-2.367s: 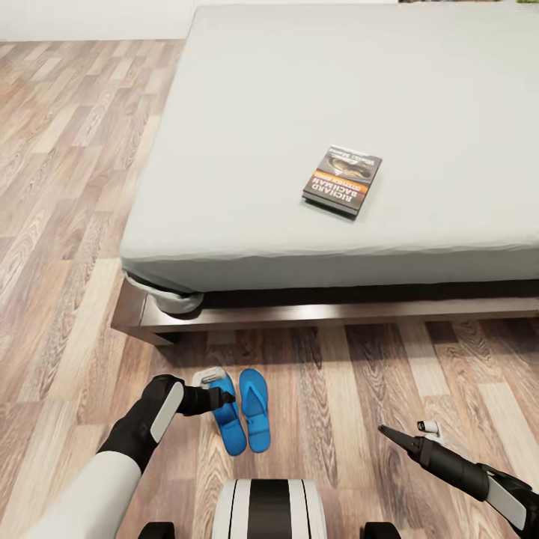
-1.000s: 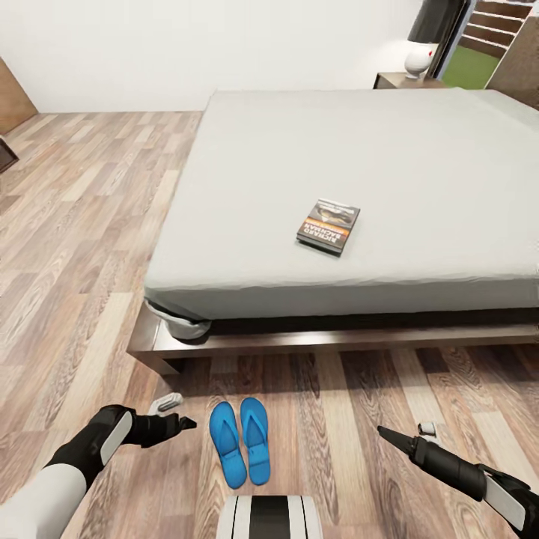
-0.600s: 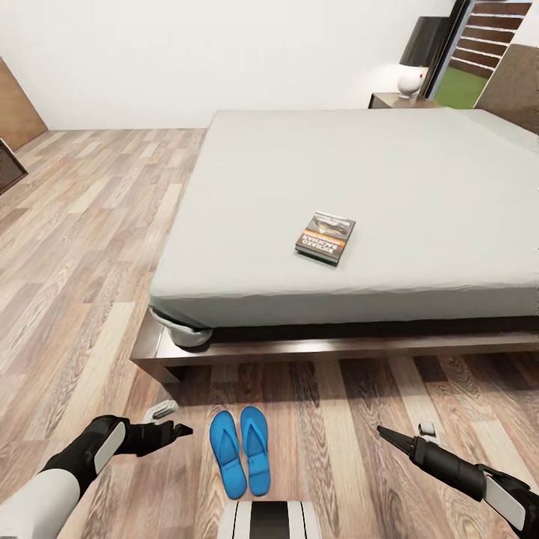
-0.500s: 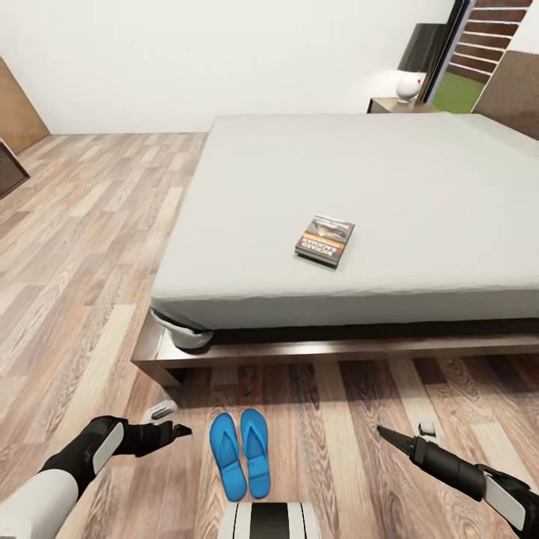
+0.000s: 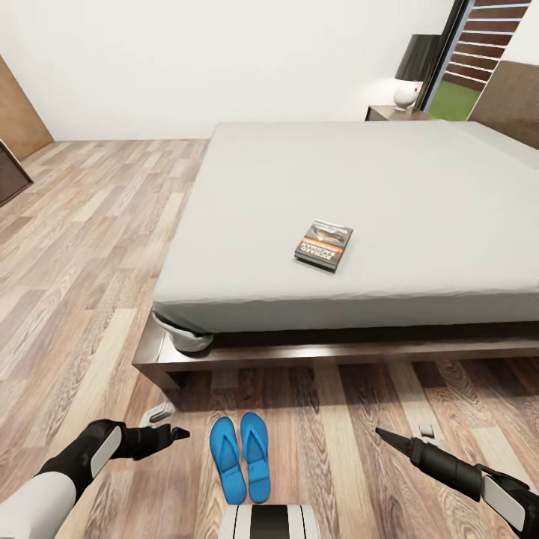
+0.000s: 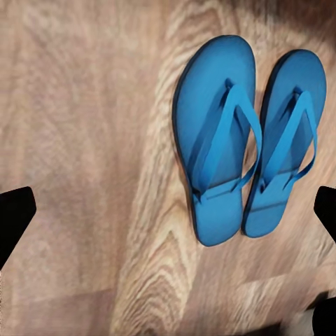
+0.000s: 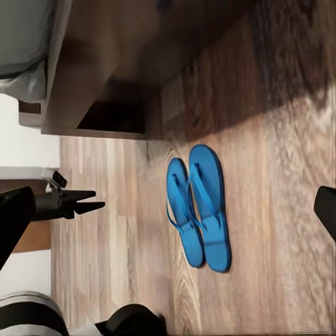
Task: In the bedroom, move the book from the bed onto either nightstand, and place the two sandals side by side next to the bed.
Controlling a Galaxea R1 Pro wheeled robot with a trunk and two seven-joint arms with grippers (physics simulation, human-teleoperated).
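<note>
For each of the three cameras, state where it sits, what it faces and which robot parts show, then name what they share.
Head: high, facing forward and down over the bed, book and sandals; both arms, left gripper, right gripper.
Left wrist: above the floor, facing the sandals; dark fingertips at the edges.
Right wrist: low, facing sandals, bed frame and left gripper.
Shared: the sandals.

- The left arm point(image 5: 71, 468) reaches forward from the lower left of the head view, white upper section, black forearm and wrist.
- The left gripper point(image 5: 171, 424) points inward, low over the floor, its fingers spread apart and empty.
- The right arm point(image 5: 479, 479) enters from the lower right, angled inward.
- The right gripper point(image 5: 408, 442) hangs low, with its fingers point(image 5: 391, 438) parted, holding nothing.
</note>
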